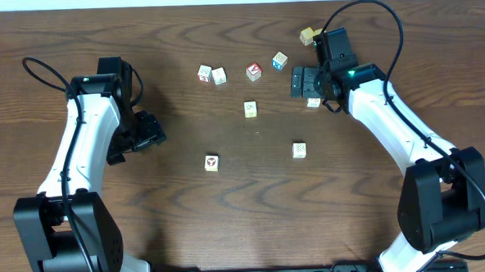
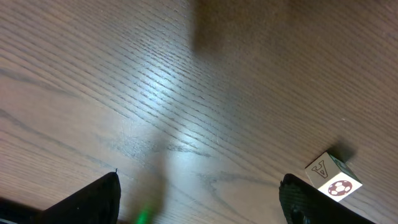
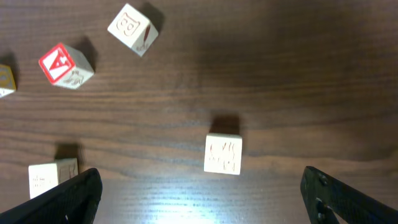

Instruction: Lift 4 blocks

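Four cream blocks lie apart on the table. One block (image 1: 313, 102) sits at the edge of my right gripper (image 1: 304, 82). In the right wrist view this block (image 3: 223, 154) rests on the wood just ahead of the wide-open right gripper (image 3: 199, 208), untouched. Another block (image 1: 250, 109) (image 3: 43, 180) lies to its left. A third block (image 1: 299, 151) lies nearer the front. The block with a red-brown ball mark (image 1: 212, 163) (image 2: 333, 177) lies beside the right finger (image 2: 305, 199) of my left gripper (image 1: 152, 132) (image 2: 199, 205), which is open and empty.
Along the back stand a red-marked cube (image 1: 204, 73), a pale yellow cube (image 1: 218, 75), a red-faced cube (image 1: 254, 71) (image 3: 65, 65) and a blue-faced cube (image 1: 280, 61). Another yellow cube (image 1: 308, 35) sits behind the right wrist. A lettered cube (image 3: 132, 29) shows far ahead.
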Controlling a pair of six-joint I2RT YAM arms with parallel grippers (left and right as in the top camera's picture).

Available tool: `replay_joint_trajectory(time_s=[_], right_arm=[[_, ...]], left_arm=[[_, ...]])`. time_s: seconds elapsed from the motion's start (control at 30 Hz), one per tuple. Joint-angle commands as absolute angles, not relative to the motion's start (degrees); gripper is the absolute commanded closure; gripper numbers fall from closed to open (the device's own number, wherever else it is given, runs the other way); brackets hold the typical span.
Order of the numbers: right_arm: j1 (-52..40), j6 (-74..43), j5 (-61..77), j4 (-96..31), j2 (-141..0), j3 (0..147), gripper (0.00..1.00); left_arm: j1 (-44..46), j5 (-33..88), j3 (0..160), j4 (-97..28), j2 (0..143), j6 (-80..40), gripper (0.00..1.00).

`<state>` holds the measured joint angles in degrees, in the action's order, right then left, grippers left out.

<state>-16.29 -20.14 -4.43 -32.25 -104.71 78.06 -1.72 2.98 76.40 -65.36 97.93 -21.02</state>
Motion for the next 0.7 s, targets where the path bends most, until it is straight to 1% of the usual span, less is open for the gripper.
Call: replay_joint_trajectory(time_s=[0.0, 0.1, 0.17, 0.2, 0.37, 0.47, 0.53, 0.6, 0.67], right_arm=[[-15.9, -22.2, -6.0, -31.2, -107.2, 77.5, 0.01], [-15.9, -22.2, -6.2, -29.8, -109.0, 77.5, 0.02], [-15.9, -22.2, -6.3, -29.3, -110.3, 77.5, 0.07], [-15.9, -22.2, -6.5, -29.2, -111.0, 77.5, 0.08], [-15.9, -22.2, -7.5, -28.8, -114.9, 77.5, 0.09], [-15.9, -22.2, -7.5, -28.3, -116.7, 77.5, 0.12], [-15.9, -22.0, -7.6, -27.9, -117.4, 77.5, 0.16], [-15.9, -22.0, -7.8, -27.5, -118.0, 77.5, 0.22], [-15.9, -22.0, -8.7, -27.2, -118.2, 77.5, 0.31]], left_arm=[[-1.7, 2.3, 76.0, -65.5, 97.7, -21.5, 0.18], [-1.7, 2.3, 76.0, -65.5, 97.7, -21.5, 0.18], [-1.7, 2.3, 76.0, -65.5, 97.7, -21.5, 0.18], [-1.7, 2.3, 76.0, -65.5, 97.7, -21.5, 0.18], [-1.7, 2.3, 76.0, -65.5, 97.7, -21.5, 0.18], [-1.7, 2.3, 76.0, -65.5, 97.7, -21.5, 0.18], [-1.7, 2.3, 76.0, -65.5, 97.7, -21.5, 0.18], [-1.7, 2.3, 76.0, -65.5, 97.7, -21.5, 0.18], [-1.7, 2.3, 76.0, -65.5, 97.7, -21.5, 0.18]])
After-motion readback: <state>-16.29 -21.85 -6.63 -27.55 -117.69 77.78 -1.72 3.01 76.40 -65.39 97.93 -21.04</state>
